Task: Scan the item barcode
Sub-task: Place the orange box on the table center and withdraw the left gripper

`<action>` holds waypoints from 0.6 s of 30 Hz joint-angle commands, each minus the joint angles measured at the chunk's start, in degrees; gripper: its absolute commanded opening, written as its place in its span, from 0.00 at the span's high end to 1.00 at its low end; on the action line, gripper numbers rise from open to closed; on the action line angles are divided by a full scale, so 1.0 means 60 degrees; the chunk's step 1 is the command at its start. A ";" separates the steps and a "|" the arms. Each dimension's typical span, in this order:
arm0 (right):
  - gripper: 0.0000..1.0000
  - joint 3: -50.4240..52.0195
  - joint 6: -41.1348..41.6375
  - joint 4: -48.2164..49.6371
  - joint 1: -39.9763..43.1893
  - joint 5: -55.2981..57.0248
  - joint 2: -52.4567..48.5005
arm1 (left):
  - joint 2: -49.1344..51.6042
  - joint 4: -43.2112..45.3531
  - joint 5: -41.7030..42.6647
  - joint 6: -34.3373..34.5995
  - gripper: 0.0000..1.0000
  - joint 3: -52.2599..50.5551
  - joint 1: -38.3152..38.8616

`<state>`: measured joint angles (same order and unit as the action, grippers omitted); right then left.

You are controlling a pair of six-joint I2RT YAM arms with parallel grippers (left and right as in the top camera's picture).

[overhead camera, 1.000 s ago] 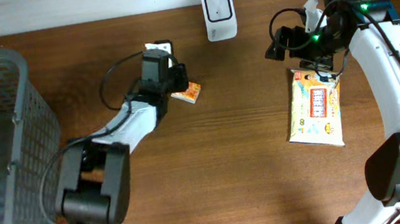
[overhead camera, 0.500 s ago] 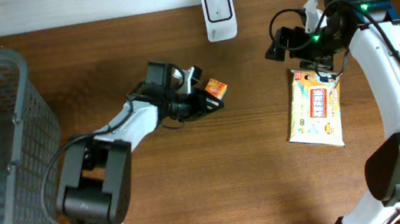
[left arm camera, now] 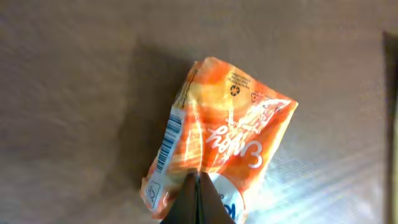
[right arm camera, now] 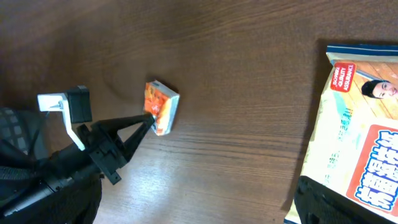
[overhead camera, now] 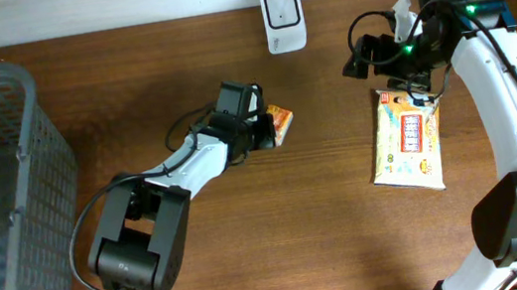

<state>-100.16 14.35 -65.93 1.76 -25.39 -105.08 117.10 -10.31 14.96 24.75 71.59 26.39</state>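
left gripper (overhead camera: 270, 129) now clamped on orange packet (overhead camera: 280, 121), still away from scanner (overhead camera: 280, 7) at bench (overhead camera: 251, 236) back edge; barcode (left arm camera: 165, 142) not yet presented

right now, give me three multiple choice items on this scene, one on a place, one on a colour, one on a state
1. The white scanner stands at the table's
A far edge
B near edge
C left edge

2. The small packet is mainly
A blue
B orange
C green

3. The left tool is
A open above the packet
B shut on the packet
C out of view

Key: 1 A, it sits at the edge opposite the arm bases; 2 B, the orange wrapper shows in the left wrist view; 3 B, its fingertips pinch the packet's edge.
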 commanded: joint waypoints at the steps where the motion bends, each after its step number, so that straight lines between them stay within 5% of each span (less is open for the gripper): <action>1: 0.01 -0.0058 -0.0098 -0.0007 -0.0040 0.0062 0.0076 | -0.0302 -0.0178 0.2630 0.0266 1.00 -0.0084 0.0022; 5: 0.01 -0.0058 -0.0098 -0.0004 -0.0040 0.0062 0.0076 | -0.2167 0.0215 0.2918 0.0984 1.00 -0.0084 0.0011; 8: 0.01 -0.0058 -0.0098 -0.0004 -0.0040 0.0062 0.0076 | -0.2823 -0.0095 -0.1257 0.0823 1.00 -0.0084 -0.0175; 11: 0.01 -0.0058 -0.0098 -0.0007 -0.0040 0.0062 0.0076 | -0.2892 -0.2204 -0.4401 0.0426 1.00 -0.0084 -0.1322; 12: 0.01 -0.0058 -0.0098 -0.0007 -0.0040 0.0062 0.0076 | -0.2892 -0.2838 -0.4430 0.0430 0.86 -0.0084 -0.1566; 13: 0.01 -0.0058 0.0259 0.0251 -0.0040 -0.0102 0.0076 | -0.2892 -0.3639 -0.4437 0.0430 0.36 -0.0084 -0.1792; 14: 0.01 -0.0058 0.0747 0.0576 -0.0040 -0.0339 0.0076 | -0.2892 -0.3869 -0.4433 0.0430 0.06 -0.0087 -0.1865; 18: 0.01 -0.0058 0.2816 0.0962 -0.0135 -0.0663 0.0073 | -0.2892 -0.4193 -0.4433 0.0430 0.01 -0.0087 -0.1891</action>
<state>-100.16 24.62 -60.53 1.76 -27.46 -105.08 100.60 -35.18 -10.46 28.10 71.20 15.29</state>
